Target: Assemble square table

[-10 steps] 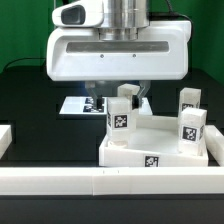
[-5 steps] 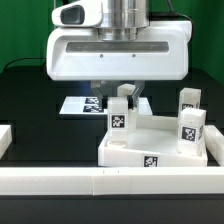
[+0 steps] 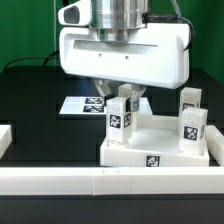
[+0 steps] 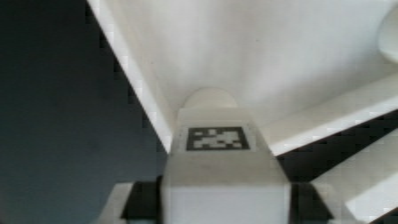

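The square table's white top (image 3: pixel 150 150) lies upside down with its raised rim up, near the front rail. A white tagged leg (image 3: pixel 120 112) stands upright at the top's left front corner. My gripper (image 3: pixel 122 95) comes down from above and is shut on this leg. In the wrist view the leg (image 4: pixel 221 140) fills the gap of the gripper (image 4: pixel 226 205), and the dark fingers (image 4: pixel 143 202) press its two sides. Two more tagged legs (image 3: pixel 190 99) (image 3: pixel 192 126) stand upright on the top's right side.
The marker board (image 3: pixel 82 104) lies flat behind the table top on the black table. A long white rail (image 3: pixel 100 181) runs along the front, and a white block (image 3: pixel 5 138) sits at the exterior view's left edge.
The jaws closed onto the leg. The hand has since turned in place, with the leg still between the fingers. The other legs and the top stayed put.
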You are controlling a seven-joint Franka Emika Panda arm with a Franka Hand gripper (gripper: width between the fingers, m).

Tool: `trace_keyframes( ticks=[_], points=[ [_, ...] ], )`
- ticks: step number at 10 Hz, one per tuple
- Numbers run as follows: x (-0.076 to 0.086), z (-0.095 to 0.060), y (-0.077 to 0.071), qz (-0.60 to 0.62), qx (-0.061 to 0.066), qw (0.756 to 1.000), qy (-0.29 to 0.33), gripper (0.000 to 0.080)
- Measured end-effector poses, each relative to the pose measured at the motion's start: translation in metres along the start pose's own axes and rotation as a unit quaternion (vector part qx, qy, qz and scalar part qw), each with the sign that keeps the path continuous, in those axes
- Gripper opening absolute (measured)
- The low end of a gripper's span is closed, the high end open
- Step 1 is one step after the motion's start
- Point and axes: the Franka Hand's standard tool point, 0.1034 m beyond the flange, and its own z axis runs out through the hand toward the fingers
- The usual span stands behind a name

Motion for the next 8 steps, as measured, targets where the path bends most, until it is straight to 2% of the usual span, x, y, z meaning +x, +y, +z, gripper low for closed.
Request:
trace_keyframes(
  ticks=[1,4,7,8],
  points=[
    [-0.0027,0.0003,-0.0031,0.085,0.001,0.996,-0.001,0.0287],
    [-0.0032,0.0008,-0.0036,0.22,0.009,0.976,-0.007,0.0287],
    [-0.0032,0.0008,-0.0037,0.206,0.009,0.978,-0.007,0.0295],
    [-0.0031,0.0008,-0.0034,0.201,0.009,0.98,-0.007,0.0472]
  ],
)
